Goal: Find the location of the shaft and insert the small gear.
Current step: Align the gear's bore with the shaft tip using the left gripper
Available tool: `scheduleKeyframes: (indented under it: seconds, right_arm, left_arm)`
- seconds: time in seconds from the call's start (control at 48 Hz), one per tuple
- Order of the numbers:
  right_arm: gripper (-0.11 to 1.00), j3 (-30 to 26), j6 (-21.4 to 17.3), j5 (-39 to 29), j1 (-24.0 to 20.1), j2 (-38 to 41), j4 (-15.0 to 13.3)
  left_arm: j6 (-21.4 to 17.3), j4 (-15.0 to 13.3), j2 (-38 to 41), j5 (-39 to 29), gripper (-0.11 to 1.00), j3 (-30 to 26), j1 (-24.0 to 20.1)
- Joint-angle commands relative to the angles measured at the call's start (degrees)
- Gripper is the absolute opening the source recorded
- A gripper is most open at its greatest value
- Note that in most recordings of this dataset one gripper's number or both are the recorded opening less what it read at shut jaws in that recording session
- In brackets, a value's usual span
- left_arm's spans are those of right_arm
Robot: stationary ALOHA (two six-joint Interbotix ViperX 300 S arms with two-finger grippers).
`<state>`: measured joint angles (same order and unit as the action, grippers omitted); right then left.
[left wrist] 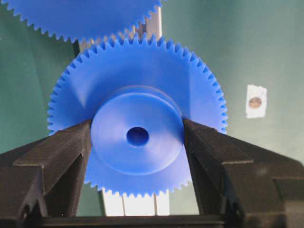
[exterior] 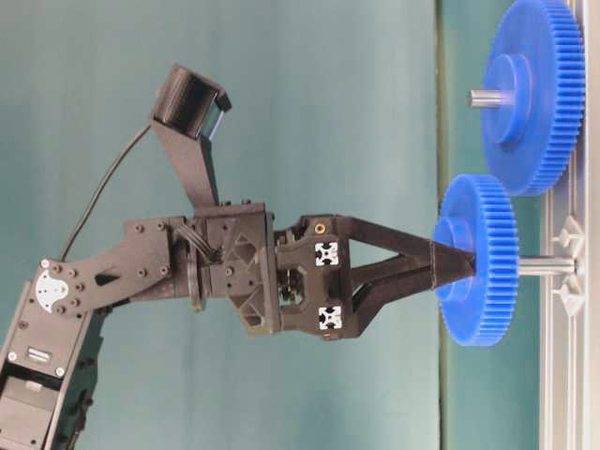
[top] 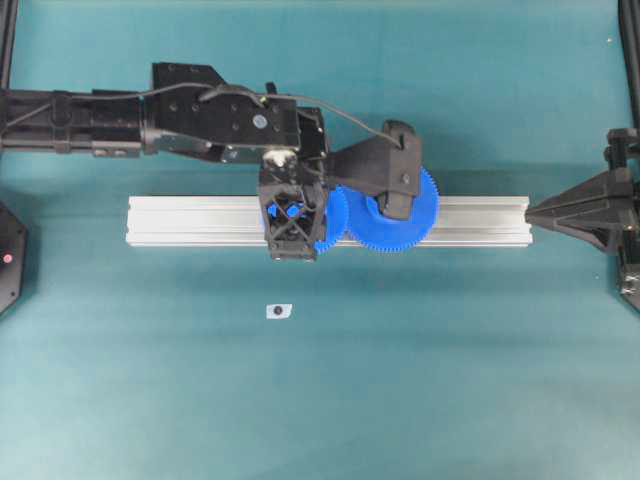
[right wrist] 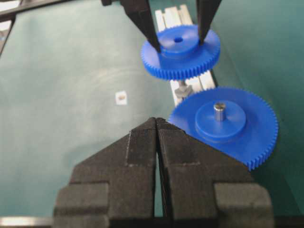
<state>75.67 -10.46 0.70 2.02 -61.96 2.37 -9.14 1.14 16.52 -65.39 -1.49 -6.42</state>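
Table-level view shows the left gripper [exterior: 450,267] clamped on the raised hub of the small gear [exterior: 478,272], which sits over the shaft [exterior: 548,266] on the aluminium rail [exterior: 570,375]; the pin's silvery length is bare between gear and rail, so I judge the gear is not fully seated. The right gripper [right wrist: 157,124] rests pinched shut on nothing, well apart from the work.

The risk, as I judge it, is twofold. If the gear is tilted on the pin, its bore could bind. Its teeth also lie just beside those of the big gear [exterior: 534,94]; if tooth meets tooth instead of gap, the push could jam or twist the gear in the grip.

The rail lies on a teal table [top: 450,380], where a small white tag [top: 278,311] sits alone.
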Motion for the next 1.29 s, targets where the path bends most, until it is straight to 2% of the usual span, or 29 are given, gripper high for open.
scheduleKeyframes:
  seconds: [0.0, 0.312, 1.041, 1.27]
  right_arm:
    - [-0.01, -0.62, -0.62, 0.35, 0.18, 0.35, 0.09]
    - [-0.01, -0.62, -0.62, 0.26, 0.18, 0.35, 0.09]
    - [-0.01, -0.7, -0.62, 0.35, 0.18, 0.35, 0.0]
    - [-0.01, -0.79, -0.62, 0.35, 0.18, 0.35, 0.0]
  left_arm:
    - [-0.09, 0.18, -0.97, 0.0, 0.64, 0.35, -1.14]
    - [0.0, 0.18, -0.97, 0.88, 0.64, 1.23, -1.32]
    - [1.76, 0.09, -0.7, 0.88, 0.64, 0.53, 2.9]
    - [0.88, 0.18, -0.97, -0.35, 0.64, 1.93, 1.93]
